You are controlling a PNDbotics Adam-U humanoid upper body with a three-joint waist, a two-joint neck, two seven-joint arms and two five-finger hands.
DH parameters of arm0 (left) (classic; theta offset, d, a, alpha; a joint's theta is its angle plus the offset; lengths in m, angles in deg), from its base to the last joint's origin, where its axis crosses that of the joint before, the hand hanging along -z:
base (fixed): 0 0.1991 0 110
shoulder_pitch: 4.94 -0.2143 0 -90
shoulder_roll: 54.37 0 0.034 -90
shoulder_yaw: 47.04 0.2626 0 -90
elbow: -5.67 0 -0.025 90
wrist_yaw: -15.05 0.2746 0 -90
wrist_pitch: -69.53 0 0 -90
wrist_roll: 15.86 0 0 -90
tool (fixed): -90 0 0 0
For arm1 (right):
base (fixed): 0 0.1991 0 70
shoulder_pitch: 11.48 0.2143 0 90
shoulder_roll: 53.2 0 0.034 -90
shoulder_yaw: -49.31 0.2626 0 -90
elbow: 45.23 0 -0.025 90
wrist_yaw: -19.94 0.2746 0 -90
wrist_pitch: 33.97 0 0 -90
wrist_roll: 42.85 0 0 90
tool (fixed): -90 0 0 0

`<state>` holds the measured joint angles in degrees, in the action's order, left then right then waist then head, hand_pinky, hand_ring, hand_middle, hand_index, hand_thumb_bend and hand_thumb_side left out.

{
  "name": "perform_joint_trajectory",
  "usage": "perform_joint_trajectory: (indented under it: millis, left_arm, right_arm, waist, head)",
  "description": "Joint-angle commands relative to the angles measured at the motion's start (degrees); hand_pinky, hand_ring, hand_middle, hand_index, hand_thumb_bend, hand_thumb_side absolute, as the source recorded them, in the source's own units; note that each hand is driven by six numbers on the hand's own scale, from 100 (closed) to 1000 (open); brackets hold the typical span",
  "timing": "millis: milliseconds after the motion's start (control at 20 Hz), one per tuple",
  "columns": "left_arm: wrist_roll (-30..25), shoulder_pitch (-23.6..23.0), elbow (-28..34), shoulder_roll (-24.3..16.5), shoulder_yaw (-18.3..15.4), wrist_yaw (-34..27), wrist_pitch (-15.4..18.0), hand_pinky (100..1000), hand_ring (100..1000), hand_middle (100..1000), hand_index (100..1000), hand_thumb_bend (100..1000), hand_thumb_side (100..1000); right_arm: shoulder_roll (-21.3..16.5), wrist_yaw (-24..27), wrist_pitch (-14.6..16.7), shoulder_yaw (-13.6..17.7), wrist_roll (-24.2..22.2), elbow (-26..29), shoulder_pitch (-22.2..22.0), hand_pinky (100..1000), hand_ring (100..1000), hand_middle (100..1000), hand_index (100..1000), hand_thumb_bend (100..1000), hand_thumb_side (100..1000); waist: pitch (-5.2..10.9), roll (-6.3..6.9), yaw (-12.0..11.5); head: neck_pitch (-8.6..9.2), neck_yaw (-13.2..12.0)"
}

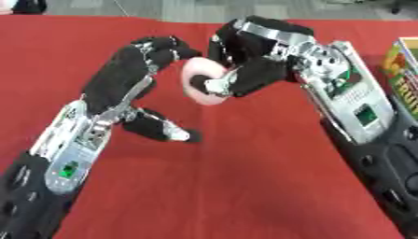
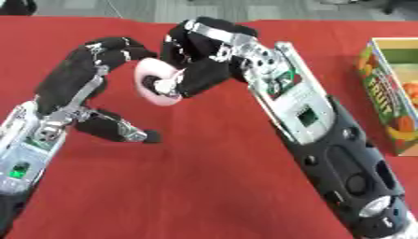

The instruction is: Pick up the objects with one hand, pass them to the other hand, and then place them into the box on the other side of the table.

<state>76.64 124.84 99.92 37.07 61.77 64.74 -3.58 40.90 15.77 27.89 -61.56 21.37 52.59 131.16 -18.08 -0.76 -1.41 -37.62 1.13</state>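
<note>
Right hand (image 2: 200, 65) curled round the pink ring (image 2: 156, 84), left hand (image 2: 110, 53) meeting it above the red table (image 2: 212, 186)

Handover stage, as I judge it: my left fingers curl over the ring's far rim, thumb spread below and clear of it. From the ring, the box (image 2: 390, 93) lies well to the right, nearer my right arm

A lab-like room: red-covered table (image 2: 212, 186) on grey floor (image 2: 147, 8).

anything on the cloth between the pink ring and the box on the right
Nothing visible: only bare red cloth lies between the pink ring and the box, apart from the right hand and its forearm.
</note>
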Motion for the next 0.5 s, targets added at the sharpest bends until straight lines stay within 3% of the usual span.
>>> perform_joint_trajectory:
  millis: [50, 200, 500]
  left_arm:
    - [-1.0, 0.5, 0.1, -0.2, 0.0, 0.6, 0.1, 754, 668, 678, 821, 976, 477]
    - [-0.9, 0.2, -0.5, -0.2, -0.3, 1.2, -1.2, 750, 667, 676, 819, 980, 525]
    - [1.5, -0.8, -1.7, -0.7, -1.1, 0.3, -5.8, 735, 636, 644, 794, 903, 510]
  right_arm:
    - [-1.2, 0.4, 0.1, 0.8, 0.3, 1.7, 1.3, 660, 573, 302, 412, 340, 100]
    - [-1.7, 0.5, 0.2, 1.0, 0.3, 2.2, 1.4, 660, 574, 303, 413, 340, 100]
    - [-3.9, 1.8, 0.0, 3.1, 1.9, 4.2, 1.8, 660, 574, 304, 414, 337, 100]
  waist:
    - [3.39, -0.37, 0.1]
    - [3.46, -0.39, 0.2]
    - [3.97, -0.30, 0.7]
  head:
    - [0.55, 0.0]
    - [0.67, 0.1]
    - [0.56, 1.4]
